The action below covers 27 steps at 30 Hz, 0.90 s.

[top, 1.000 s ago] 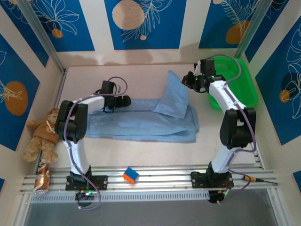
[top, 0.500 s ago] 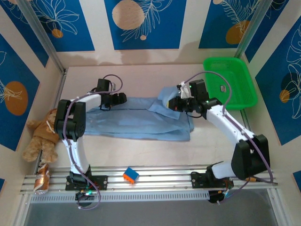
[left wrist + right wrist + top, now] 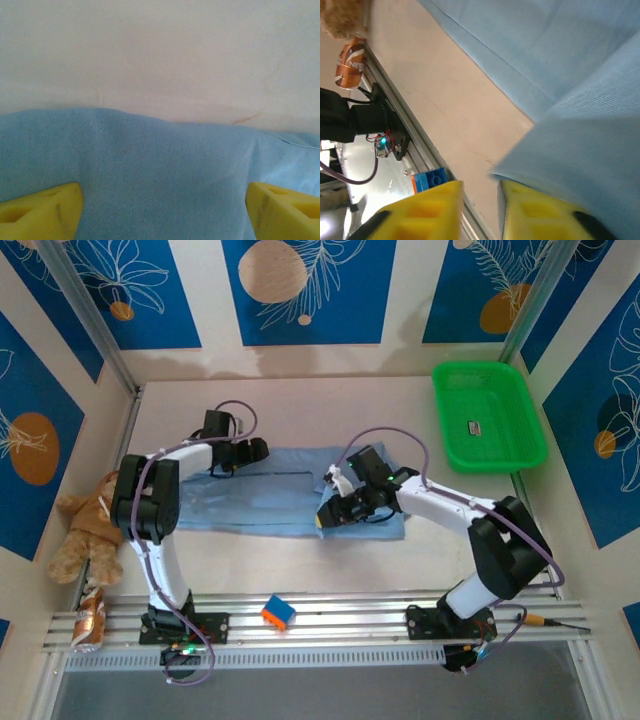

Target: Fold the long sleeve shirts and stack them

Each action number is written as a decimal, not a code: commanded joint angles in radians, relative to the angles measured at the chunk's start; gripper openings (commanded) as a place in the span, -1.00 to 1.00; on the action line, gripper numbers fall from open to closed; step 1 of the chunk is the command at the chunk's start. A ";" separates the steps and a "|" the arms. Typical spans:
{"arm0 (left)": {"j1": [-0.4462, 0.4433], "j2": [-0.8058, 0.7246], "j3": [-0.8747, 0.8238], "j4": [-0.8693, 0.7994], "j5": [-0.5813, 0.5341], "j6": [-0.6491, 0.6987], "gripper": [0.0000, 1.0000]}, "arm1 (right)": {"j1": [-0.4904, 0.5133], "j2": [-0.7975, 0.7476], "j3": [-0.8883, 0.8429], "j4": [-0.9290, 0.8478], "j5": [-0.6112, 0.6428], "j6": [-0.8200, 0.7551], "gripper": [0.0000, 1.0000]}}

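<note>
The light blue long sleeve shirt (image 3: 250,495) lies flat across the middle of the table, its right end doubled over onto itself. My left gripper (image 3: 258,451) is at the shirt's far edge. In the left wrist view that gripper (image 3: 164,197) is open wide, with the cloth (image 3: 165,150) spread beneath and between its yellow fingers. My right gripper (image 3: 325,516) is low at the near edge of the doubled part. In the right wrist view the gripper (image 3: 481,195) has its jaws slightly parted, with bare table in the gap. The folded cloth edge (image 3: 580,150) drapes over the right-hand finger.
A green basket (image 3: 500,455) stands at the back right with a small label inside. A teddy bear (image 3: 85,525) and a brown can (image 3: 90,625) sit at the left edge. A blue and orange block (image 3: 278,612) rests on the front rail.
My right arm swung from the basket toward the front left, carrying the shirt's right end over onto the body. Its jaws have parted. The left gripper has barely moved.
</note>
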 commanded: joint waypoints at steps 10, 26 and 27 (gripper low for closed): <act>0.017 -0.226 -0.082 0.033 0.098 -0.045 0.73 | -0.099 -0.227 -0.002 -0.250 0.294 0.208 0.19; -0.096 -0.447 -0.111 -0.032 0.070 0.200 0.75 | -0.131 -0.176 -0.170 -0.206 0.420 0.432 0.12; -0.098 -0.453 -0.118 -0.034 0.072 0.201 0.75 | -0.132 -0.164 -0.160 -0.210 0.444 0.444 0.12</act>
